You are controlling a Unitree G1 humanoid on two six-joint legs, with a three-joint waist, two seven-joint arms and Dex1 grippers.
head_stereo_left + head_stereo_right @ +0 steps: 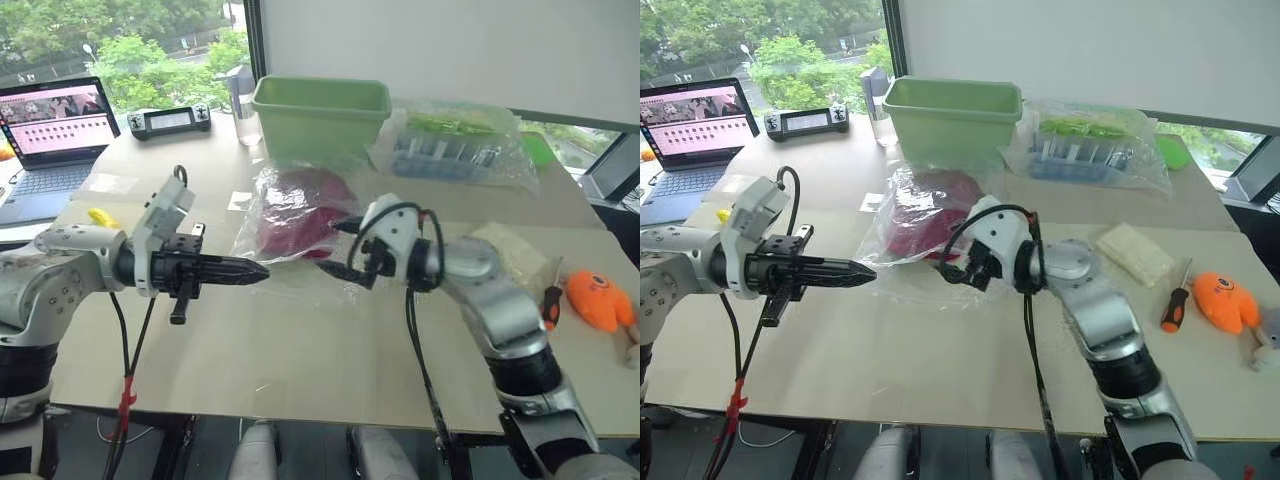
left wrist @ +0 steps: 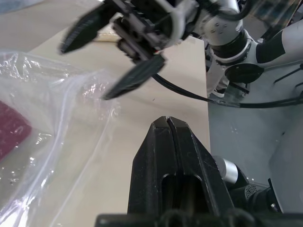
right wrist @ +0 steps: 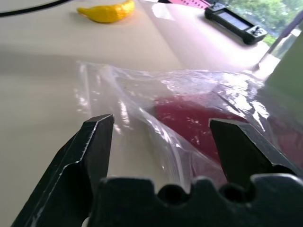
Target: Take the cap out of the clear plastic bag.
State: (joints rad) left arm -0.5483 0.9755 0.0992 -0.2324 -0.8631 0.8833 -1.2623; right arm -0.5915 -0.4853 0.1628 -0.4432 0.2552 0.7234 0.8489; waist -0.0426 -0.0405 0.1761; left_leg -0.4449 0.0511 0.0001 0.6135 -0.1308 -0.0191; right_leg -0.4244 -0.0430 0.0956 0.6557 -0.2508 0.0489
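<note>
- The table [image 1: 300, 340] carries the whole scene; the task is at an early stage, since nothing has come out of the bag yet.
- The clear plastic bag [image 1: 262, 215] lies crumpled near the middle of the table, just in front of the green bin [image 1: 320, 115], its loose edge spreading toward the robot.
- The cap [image 1: 300, 210] sits fully inside the bag, a dark red mound under the wrinkled film. What remains, as I judge it: get the bag mouth open, take hold of the cap and draw it clear.
- The right gripper [image 1: 340, 245] reaches in from the right, roughly level, with its fingers spread wide at the bag's near edge; the right wrist view shows the film and cap between the two fingers, nothing clamped.
- The left gripper [image 1: 255, 270] stretches level from the left, pointing toward the bag's near corner; its fingers are pressed tight together, and the left wrist view shows no film caught between them, the bag lying just beside.
</note>
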